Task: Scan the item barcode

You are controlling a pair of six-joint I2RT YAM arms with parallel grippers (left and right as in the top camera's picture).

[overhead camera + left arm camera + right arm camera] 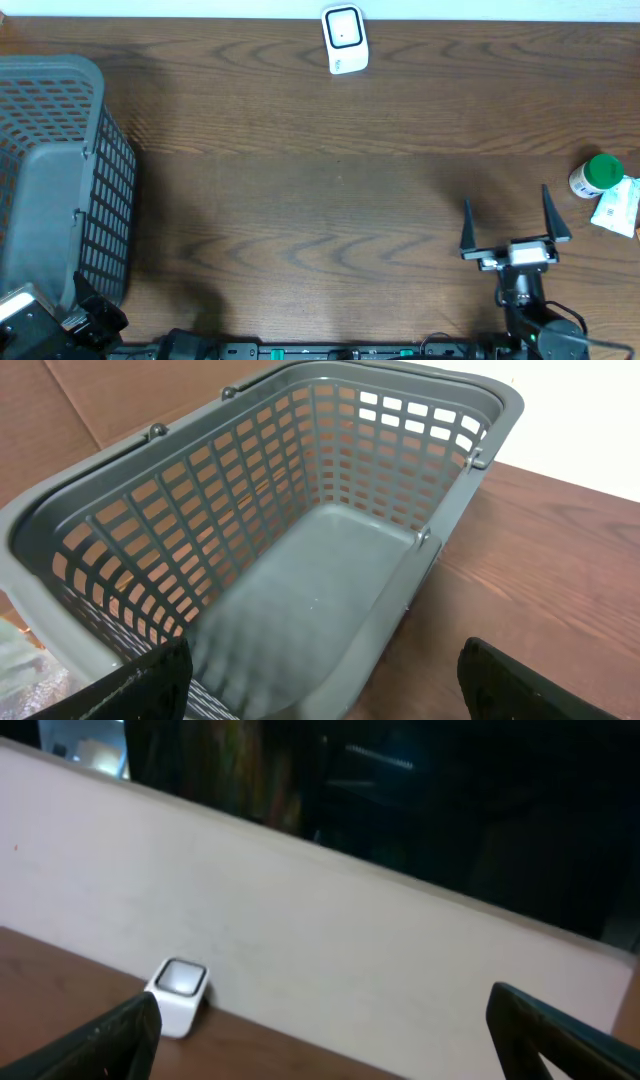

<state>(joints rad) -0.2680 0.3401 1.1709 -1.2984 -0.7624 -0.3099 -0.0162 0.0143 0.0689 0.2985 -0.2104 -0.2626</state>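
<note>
A white barcode scanner (343, 38) stands at the table's far edge, its dark-framed window facing up; the right wrist view shows the scanner (178, 992) against a pale wall. A white bottle with a green cap (597, 175) and a white packet (618, 208) lie at the right edge. My right gripper (506, 197) is open and empty, a little left of the bottle, with its gripper (325, 1032) pointing toward the back wall. My left gripper (323, 682) is open and empty, hanging over the near end of the basket.
A grey plastic mesh basket (95, 170) takes up the left side of the table, and its inside (300, 600) holds nothing. The left arm's base (40, 318) sits at the front left corner. Brown wooden tabletop (320, 200) lies between basket and right arm.
</note>
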